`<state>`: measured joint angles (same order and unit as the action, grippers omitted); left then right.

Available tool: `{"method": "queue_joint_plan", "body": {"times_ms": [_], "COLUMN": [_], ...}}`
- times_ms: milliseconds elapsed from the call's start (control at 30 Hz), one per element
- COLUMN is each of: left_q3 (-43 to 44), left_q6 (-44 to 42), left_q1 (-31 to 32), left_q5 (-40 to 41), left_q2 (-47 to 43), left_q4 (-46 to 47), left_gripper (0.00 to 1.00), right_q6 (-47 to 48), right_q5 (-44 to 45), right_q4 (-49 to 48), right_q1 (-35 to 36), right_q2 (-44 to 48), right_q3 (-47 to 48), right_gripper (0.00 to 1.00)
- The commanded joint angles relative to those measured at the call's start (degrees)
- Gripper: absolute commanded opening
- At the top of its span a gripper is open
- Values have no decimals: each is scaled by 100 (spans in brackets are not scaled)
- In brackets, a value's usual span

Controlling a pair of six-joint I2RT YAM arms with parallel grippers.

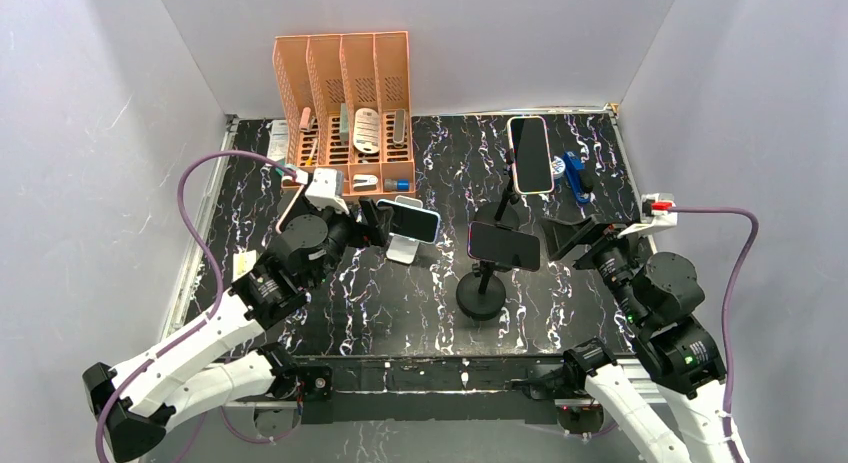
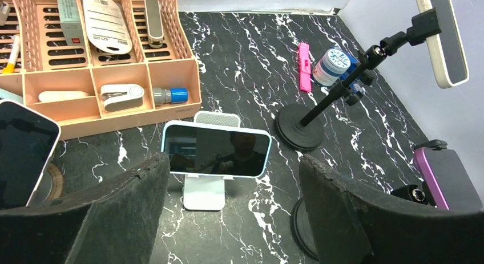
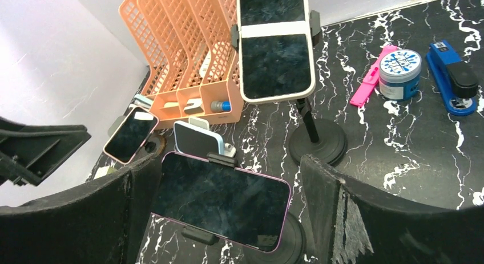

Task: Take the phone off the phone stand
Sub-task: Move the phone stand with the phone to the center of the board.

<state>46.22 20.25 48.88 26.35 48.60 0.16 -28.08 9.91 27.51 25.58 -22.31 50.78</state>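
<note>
You are pointing the left gripper (image 2: 234, 167), fingers spread wide, at the blue-rimmed phone (image 2: 216, 150) lying sideways on its white stand (image 2: 204, 193) near the middle of the bench (image 1: 420, 313), while the right gripper (image 3: 229, 161), equally wide, is facing the pink-rimmed phone (image 3: 220, 201) on a black stand (image 1: 481, 295) nearby.

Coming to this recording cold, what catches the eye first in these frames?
Phones on stands crowd the black marble table: a blue-edged phone left of centre, a purple-edged phone in the middle, and a pale-edged phone raised high at the back. The left end effector and right end effector each gape open toward one. An orange organizer stands back left.
</note>
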Motion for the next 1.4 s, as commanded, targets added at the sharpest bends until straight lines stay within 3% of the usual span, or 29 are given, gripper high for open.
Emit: {"method": "queue_joint_plan", "body": {"times_ms": [0, 400, 600, 700, 967, 1133, 1367], "left_q3": [3, -422, -593, -694, -467, -279, 190], "left_q6": [-14, -128, -288, 179, 1747, 2648, 3134], "left_q1": [34, 47, 86, 86, 84, 94, 422], "left_q5": [-120, -761, -1199, -1370, -2959, -3330, -3343], "left_q2": [-25, -324, -229, -271, 39, 761, 1549], "left_q4": [137, 834, 1035, 1139, 1519, 1891, 1875], "left_gripper": [80, 81, 79, 79, 79, 79, 76], "right_q6": [222, 243, 253, 284, 78, -77, -152], "right_q5": [-426, -675, -1287, -1428, -1595, -1681, -1597], "right_q4": [17, 10, -27, 87, -89, -103, 55], "right_q1": [17, 15, 13, 12, 16, 12, 12], "right_q2": [95, 131, 85, 59, 308, 290, 419], "right_q3": [46, 157, 179, 208, -148, -209, -221], "right_gripper": [99, 99, 99, 99, 99, 98, 98]}}
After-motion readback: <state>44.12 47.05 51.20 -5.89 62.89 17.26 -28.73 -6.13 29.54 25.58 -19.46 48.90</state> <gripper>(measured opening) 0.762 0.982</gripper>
